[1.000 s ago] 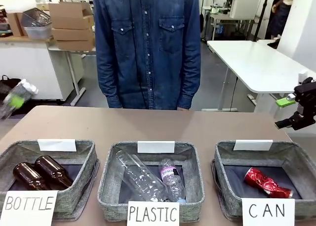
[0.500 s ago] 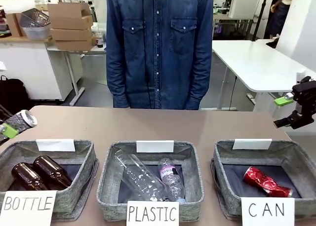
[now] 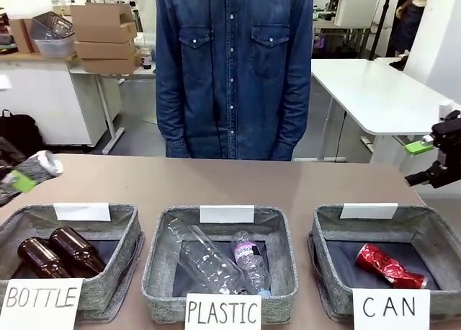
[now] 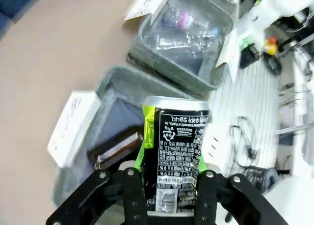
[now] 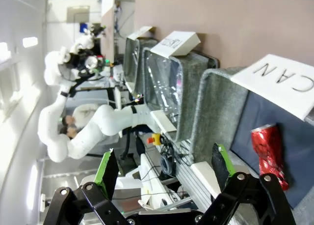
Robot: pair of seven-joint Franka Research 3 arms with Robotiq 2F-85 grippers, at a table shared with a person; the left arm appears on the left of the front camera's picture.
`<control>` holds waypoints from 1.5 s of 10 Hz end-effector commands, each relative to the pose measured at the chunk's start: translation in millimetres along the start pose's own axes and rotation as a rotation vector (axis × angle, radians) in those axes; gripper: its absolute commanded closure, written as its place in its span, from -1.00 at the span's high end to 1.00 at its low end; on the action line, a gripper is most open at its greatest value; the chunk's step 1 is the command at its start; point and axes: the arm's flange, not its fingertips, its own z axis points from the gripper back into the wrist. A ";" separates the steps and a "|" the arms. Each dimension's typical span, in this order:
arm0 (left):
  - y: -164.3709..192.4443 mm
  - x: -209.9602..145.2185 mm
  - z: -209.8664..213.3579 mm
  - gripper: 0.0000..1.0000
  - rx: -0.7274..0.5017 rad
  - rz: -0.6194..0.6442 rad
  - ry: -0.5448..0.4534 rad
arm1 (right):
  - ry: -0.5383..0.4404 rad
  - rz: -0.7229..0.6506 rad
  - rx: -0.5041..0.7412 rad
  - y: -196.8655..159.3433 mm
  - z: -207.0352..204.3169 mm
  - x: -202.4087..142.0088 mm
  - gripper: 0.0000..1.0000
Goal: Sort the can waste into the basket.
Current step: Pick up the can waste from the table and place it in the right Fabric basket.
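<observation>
Green pads of the left gripper clamp the silver-grey can, now slightly higher above the BOTTLE basket with its brown bottles. Right gripper hangs spread wide near the CAN basket, where the red can lies.

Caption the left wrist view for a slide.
Left gripper holds the silver-grey can above the bottle basket.

One can in right basket
</observation>
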 end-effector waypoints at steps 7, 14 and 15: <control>-240.2 329.9 -323.9 -0.22 0.068 -0.750 0.192 | -0.565 -0.202 -0.247 -83.7 249.7 -205.9 1.00; -224.5 406.6 -469.4 -0.22 0.046 -0.628 0.265 | -0.466 -0.239 -0.231 -67.3 233.4 -185.0 1.00; -220.5 404.9 -469.2 -0.22 0.048 -0.619 0.261 | -0.466 -0.239 -0.231 -67.3 233.4 -185.0 1.00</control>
